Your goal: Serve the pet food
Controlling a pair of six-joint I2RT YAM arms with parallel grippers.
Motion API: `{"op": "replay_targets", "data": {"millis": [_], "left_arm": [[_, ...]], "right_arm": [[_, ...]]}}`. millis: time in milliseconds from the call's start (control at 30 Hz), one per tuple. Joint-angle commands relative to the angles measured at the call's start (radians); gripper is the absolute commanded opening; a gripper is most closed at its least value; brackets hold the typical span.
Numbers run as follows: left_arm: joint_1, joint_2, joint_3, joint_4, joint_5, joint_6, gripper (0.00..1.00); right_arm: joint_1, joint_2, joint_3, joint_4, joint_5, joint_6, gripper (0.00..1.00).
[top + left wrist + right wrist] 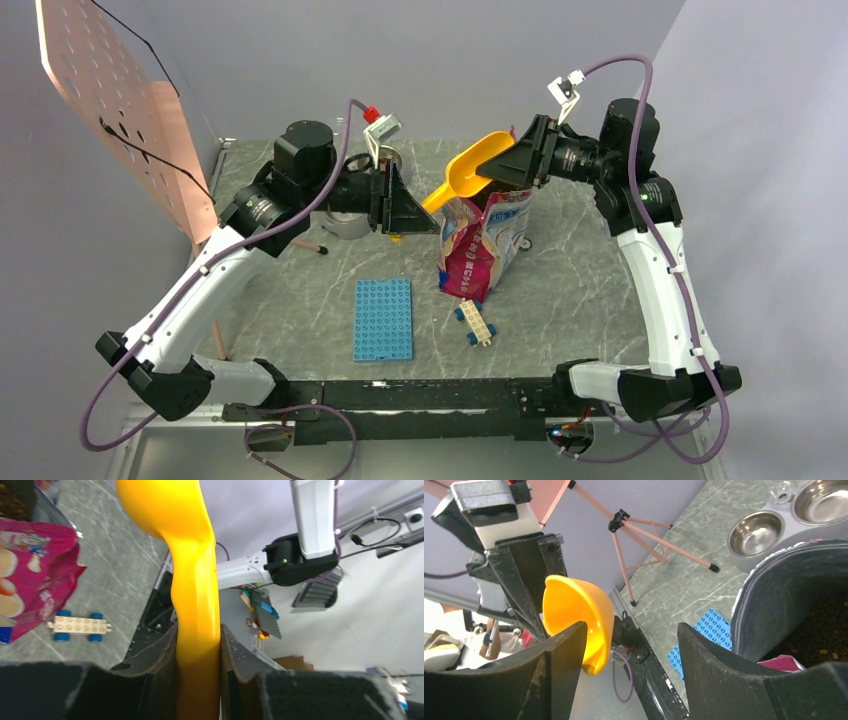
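The left gripper [198, 639] has its jaws pressed tight on the handle of the yellow scoop [185, 540], holding the bowl raised near the mouth of the bag [485, 240]. The right gripper [631, 635] is spread wide with the edge of the scoop's bowl between its jaws, one finger just beside the bag's rim. The pet food [816, 640] lies inside the open bag, which stands upright on the table [580, 290].
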Motion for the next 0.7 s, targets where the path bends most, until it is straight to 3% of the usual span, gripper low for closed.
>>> {"op": "replay_targets", "data": {"millis": [0,100,133,200,233,267,333,433,567,667], "left_arm": [[0.006,-0.005,0.022,0.087,0.168,-0.039,0.0],[0.007,0.004,0.049,0.003,0.151,0.017,0.0],[0.006,0.009,0.062,-0.049,0.143,0.045,0.0],[0.006,0.022,0.102,-0.138,0.088,0.105,0.0],[0.007,0.023,0.125,-0.186,0.03,0.131,0.04],[0.007,0.017,0.137,-0.215,-0.035,0.146,0.1],[0.007,-0.017,0.114,-0.196,-0.158,0.125,0.26],[0.004,-0.106,-0.027,-0.014,-0.251,0.023,0.5],[-0.031,-0.192,-0.164,0.164,-0.422,-0.048,0.6],[-0.069,-0.209,-0.191,0.224,-0.479,-0.053,0.6]], "right_arm": [[-0.004,-0.038,-0.039,0.13,-0.077,0.002,0.7],[-0.004,-0.026,-0.028,0.098,-0.051,0.012,0.62],[-0.004,-0.021,-0.022,0.086,-0.037,0.017,0.53],[-0.004,-0.02,-0.028,0.097,-0.018,0.06,0.26],[-0.004,-0.027,-0.038,0.11,0.001,0.092,0.08],[-0.003,-0.039,-0.054,0.129,0.016,0.127,0.0],[0.003,-0.066,-0.095,0.186,0.042,0.205,0.0],[0.021,-0.117,-0.176,0.284,0.1,0.323,0.0],[0.039,-0.161,-0.228,0.292,0.205,0.388,0.0],[0.048,-0.173,-0.263,0.328,0.215,0.444,0.0]]}}
